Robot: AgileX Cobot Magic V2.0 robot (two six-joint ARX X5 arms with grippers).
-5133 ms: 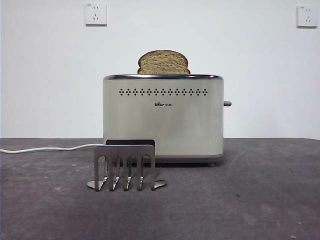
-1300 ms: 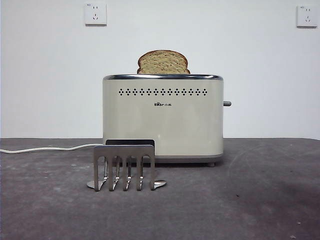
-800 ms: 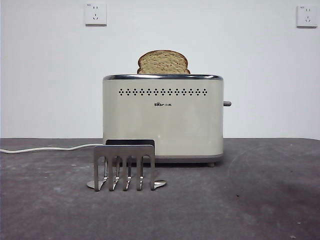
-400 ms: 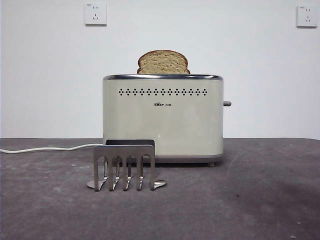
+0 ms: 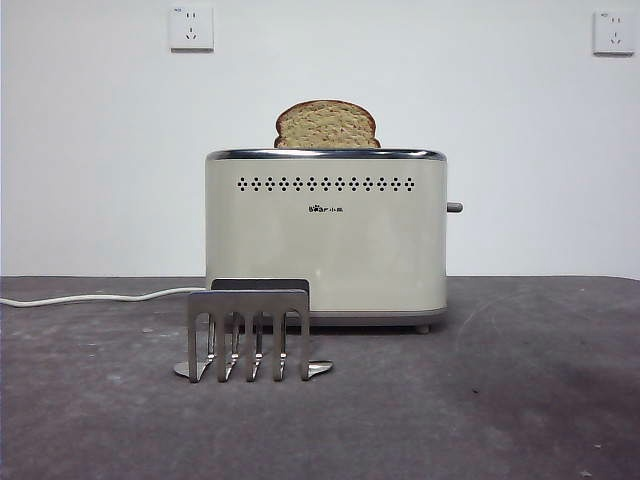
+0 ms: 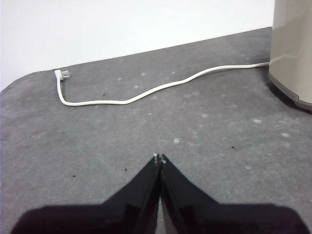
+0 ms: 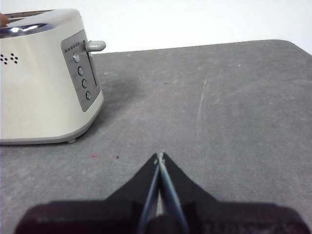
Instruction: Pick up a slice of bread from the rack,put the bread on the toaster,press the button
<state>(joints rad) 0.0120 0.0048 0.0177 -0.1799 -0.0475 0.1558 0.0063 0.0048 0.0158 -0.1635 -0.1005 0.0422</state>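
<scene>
1. The slice of bread [image 5: 326,124] is seated upright in the top of the toaster [image 5: 326,235], its domed crust standing above the chrome rim; the rack [image 5: 248,333] in front of the toaster is seen holding no bread.
2. By the look of it, only the press of the button [image 7: 95,46] is left; the grey lever is seen high on the toaster's narrow end, sticking out sideways over a column of small round knobs.
3. The right pincer [image 7: 159,157] is held low over the desk [image 7: 234,112], its jaws pressed together on nothing. The button is seen ahead of it and higher up, well apart, on the end of the toaster that is turned toward this arm.
4. The left pincer [image 6: 158,157] is likewise pressed together and empty, on the opposite side of the toaster, where only the toaster's corner and the white cord [image 6: 146,91] are shown; the button is not in its view.
5. The right arm is judged the nearer one for the press. The lever's long axis is pointed out from the narrow side, so a downward push from above its tip is called for.
</scene>
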